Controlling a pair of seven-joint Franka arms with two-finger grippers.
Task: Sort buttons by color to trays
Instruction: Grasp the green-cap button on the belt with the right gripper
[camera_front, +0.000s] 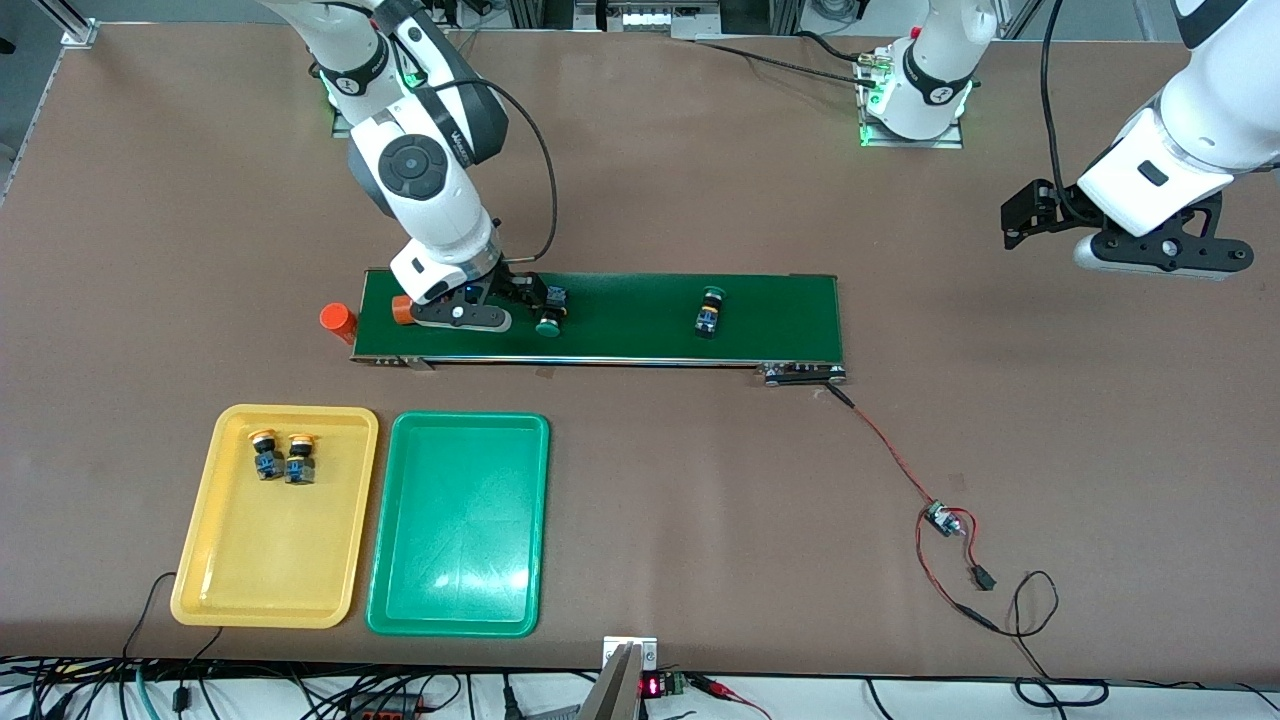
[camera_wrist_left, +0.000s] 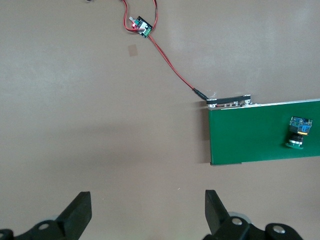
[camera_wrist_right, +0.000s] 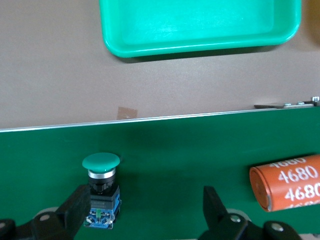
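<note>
R hand (camera_wrist_right: 145, 215) is seen low over the conveyor belt (camera_front: 620, 320), at the right arm's end, fingers (camera_wrist_right: 75, 210) spread wide, nothing pinched. One finger is seen touching or just beside the body of a green button (camera_wrist_right: 101, 187) lying on the belt; an orange cylinder (camera_wrist_right: 287, 182) marked 4680 lies just outside the other finger. A 2nd green button (camera_front: 709, 311) lies mid-belt, w/ open belt around it. L hand (camera_wrist_left: 147, 212) is held waiting over bare counter (camera_front: 1000, 450) off the belt's end, fingers spread, empty. Two yellow buttons (camera_front: 283, 457) are seen in the yellow tray (camera_front: 215, 560); green tray (camera_front: 400, 600) sits beside it, both nearer the camera than the belt. A 2nd orange cylinder (camera_front: 337, 321) stands off the belt's edge.
</note>
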